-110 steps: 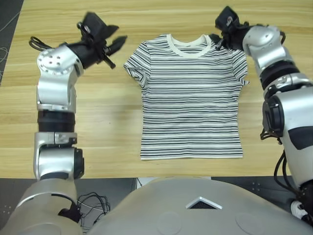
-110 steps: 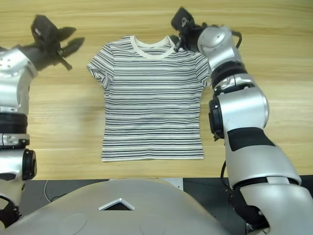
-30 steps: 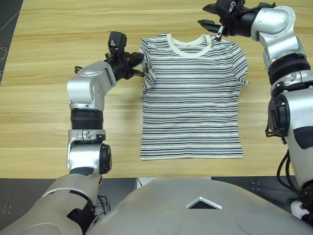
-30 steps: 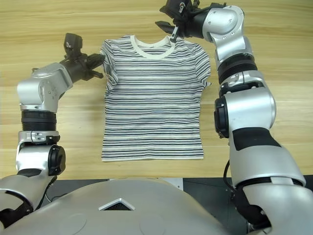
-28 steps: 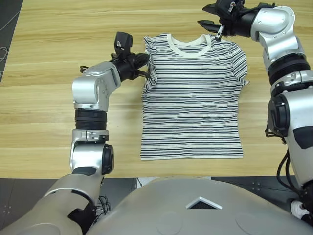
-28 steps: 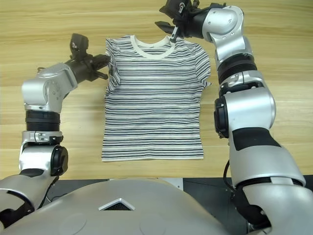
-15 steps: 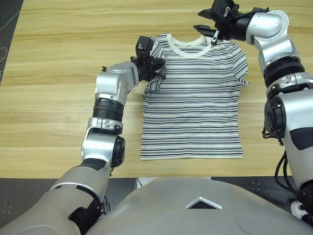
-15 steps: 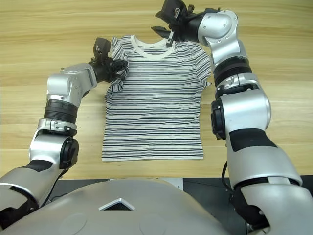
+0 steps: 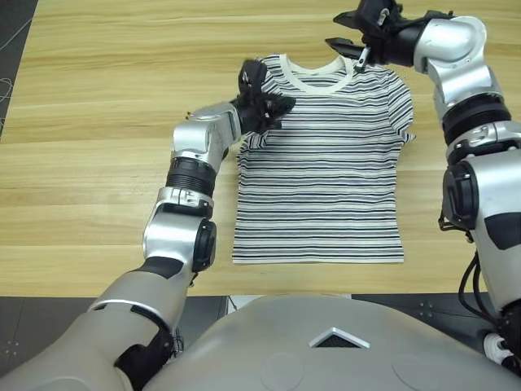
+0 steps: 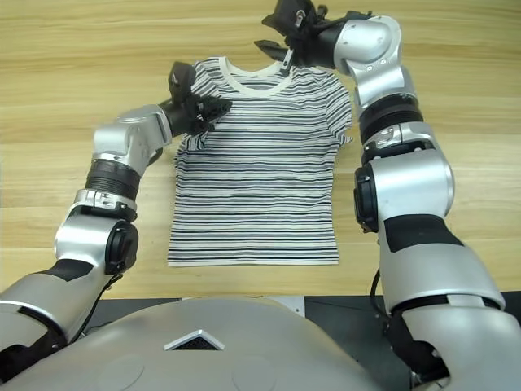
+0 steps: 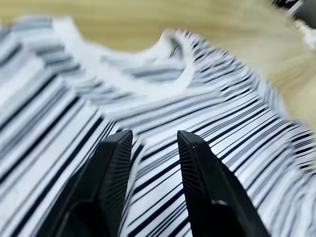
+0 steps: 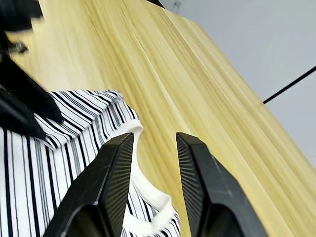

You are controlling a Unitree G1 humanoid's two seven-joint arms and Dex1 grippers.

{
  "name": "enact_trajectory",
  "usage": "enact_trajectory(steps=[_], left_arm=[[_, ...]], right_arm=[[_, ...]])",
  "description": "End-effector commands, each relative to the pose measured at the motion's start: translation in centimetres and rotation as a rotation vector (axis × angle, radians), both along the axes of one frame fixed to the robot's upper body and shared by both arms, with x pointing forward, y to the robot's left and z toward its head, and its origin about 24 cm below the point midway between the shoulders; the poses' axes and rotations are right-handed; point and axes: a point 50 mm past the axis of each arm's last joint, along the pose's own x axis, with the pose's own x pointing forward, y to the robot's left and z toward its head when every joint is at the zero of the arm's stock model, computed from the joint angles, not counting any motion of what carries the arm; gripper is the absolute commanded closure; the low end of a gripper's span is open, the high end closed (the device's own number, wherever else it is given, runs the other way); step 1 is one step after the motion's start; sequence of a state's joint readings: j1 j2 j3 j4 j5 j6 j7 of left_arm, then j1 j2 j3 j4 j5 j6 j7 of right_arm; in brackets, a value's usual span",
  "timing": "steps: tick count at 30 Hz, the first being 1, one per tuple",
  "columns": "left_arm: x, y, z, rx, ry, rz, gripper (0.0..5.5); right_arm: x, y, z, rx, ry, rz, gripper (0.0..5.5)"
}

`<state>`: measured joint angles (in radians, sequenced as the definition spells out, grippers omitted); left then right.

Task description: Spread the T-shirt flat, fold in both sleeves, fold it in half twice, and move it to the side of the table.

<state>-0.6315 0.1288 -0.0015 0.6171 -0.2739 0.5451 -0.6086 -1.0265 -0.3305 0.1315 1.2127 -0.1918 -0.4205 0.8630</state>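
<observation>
on grained wooden table (image 9: pixel 98 98), striped round-necked t-shirt (image 9: pixel 326 179)

Shirt: the black-and-white striped cotton T-shirt (image 9: pixel 326 163) lies on the pale wooden table (image 9: pixel 98 98), collar at 12 o'clock, hem at 6.
My left gripper (image 9: pixel 275 107): over its shoulder, 10 o'clock.
My right gripper (image 9: pixel 346 45): by the collar, 1 o'clock.
</observation>
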Motion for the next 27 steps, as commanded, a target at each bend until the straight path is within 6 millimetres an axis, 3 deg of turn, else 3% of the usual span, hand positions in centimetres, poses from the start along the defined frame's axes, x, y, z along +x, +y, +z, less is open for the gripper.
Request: enact_trajectory(steps=[1,5,8,10,14,18,27], left_arm=[[-0.8,1.8,1.7,0.032,-0.055,0.016,3.84],[-1.9,2.6,2.6,0.052,-0.077,0.027,3.84],[-2.4,4.2,4.3,0.066,-0.175,0.088,3.84],[-2.6,5.6,5.5,0.074,-0.227,0.139,3.8],[-2.6,8.0,7.5,0.058,-0.279,0.217,3.8],[-2.8,9.1,7.6,0.07,-0.277,0.251,3.8],[-3.2,9.2,7.0,0.056,-0.261,0.266,3.8]], right_arm=[[0.2,-1.8,1.1,-0.017,-0.02,-0.032,3.9],[0.1,-3.7,0.8,-0.019,0.029,-0.098,3.9],[-0.8,-8.3,-1.6,0.046,0.241,-0.318,3.9],[-1.6,-9.7,-3.1,0.067,0.355,-0.383,3.58],[-3.0,-10.9,-5.6,0.085,0.483,-0.461,2.95],[-3.5,-10.8,-6.6,0.117,0.524,-0.472,2.18],[-3.7,-11.0,-8.0,0.104,0.489,-0.598,2.12]])
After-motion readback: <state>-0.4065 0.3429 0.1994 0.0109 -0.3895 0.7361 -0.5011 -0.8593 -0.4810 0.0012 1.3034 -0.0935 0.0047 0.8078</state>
